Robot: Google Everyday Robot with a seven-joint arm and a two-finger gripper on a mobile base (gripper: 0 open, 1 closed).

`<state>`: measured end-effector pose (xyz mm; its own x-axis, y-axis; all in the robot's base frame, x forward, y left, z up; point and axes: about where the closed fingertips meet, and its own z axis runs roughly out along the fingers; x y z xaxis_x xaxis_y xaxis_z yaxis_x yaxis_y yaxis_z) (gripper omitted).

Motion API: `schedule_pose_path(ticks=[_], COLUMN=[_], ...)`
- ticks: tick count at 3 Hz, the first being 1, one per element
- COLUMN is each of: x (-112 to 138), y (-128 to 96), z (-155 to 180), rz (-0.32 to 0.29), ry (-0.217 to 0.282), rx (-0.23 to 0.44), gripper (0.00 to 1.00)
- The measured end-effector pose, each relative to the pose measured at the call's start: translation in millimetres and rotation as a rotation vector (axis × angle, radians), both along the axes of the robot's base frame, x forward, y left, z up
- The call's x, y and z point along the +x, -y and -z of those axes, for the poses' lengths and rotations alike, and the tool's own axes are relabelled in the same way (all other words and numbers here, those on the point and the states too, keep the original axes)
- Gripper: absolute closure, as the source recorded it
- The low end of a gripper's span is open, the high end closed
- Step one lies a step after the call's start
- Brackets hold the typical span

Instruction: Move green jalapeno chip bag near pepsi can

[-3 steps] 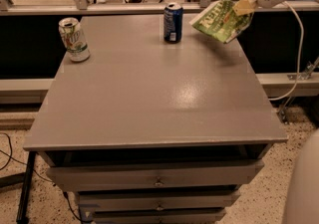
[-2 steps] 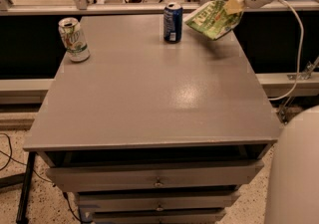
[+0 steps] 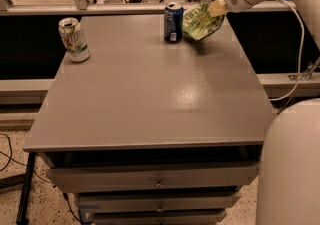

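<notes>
The tool (image 3: 218, 7) is opening around the green jalapeno chip bag (image 3: 199, 23) at its upper edge, with the bag tilted just beside the pepsi can (image 3: 173, 23) at the worktop's (image 3: 150, 99) far side.

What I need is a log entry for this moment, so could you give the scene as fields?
gripper: above far right corner of table, opening around green jalapeno chip bag
green jalapeno chip bag: tilted, just right of pepsi can
pepsi can: upright, near far edge
white-and-green can: upright, far left
</notes>
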<state>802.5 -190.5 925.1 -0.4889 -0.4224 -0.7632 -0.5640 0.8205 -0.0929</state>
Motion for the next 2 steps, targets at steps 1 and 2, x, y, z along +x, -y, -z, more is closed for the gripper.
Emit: schedule_pose_path(ticks=[1,2], x=[-1.6,-7.4], y=[-12.0,-21.2], z=[10.3,21.4], rz=[0.006,0.004], ry=[-0.018,-0.040], rx=[0.034,0.059], gripper=[0.61,0.38])
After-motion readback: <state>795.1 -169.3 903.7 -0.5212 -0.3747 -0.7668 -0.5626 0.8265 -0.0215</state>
